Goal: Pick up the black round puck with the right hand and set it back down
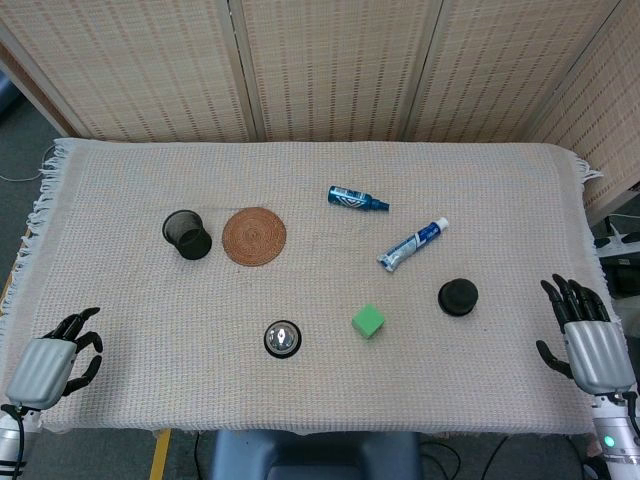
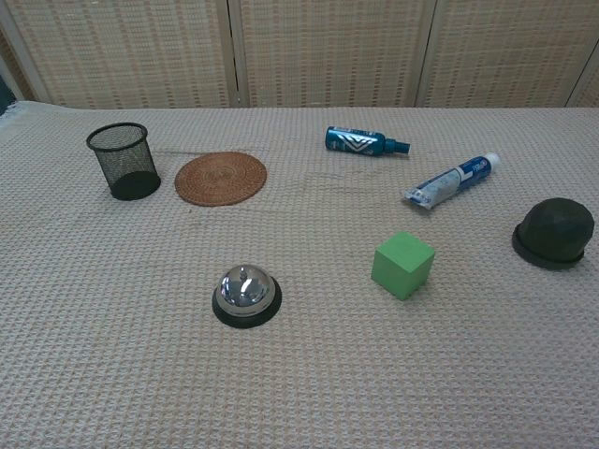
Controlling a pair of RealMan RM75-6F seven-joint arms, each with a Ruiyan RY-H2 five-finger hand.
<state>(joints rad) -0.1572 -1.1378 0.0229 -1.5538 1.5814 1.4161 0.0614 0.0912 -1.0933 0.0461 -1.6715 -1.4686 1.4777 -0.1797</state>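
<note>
The black round puck (image 1: 458, 297) sits on the right side of the table (image 1: 120, 400), a bit near the front edge. The right hand (image 1: 585, 335) hovers above the right edge of the table with its fingers apart, and it holds nothing. The puck lies to the left of that hand and a little farther back, with bare cloth between them. It is round, so no side is longer than another. The left hand (image 1: 55, 360) is far away at the left edge, holding nothing, with its fingers a bit curled. So the right hand is much nearer. The green block (image 1: 368, 321) sits left of the puck, and the toothpaste tube (image 1: 413, 245) lies just behind it. Both are on the far side from the hand, so I think nothing stands in the way.
</note>
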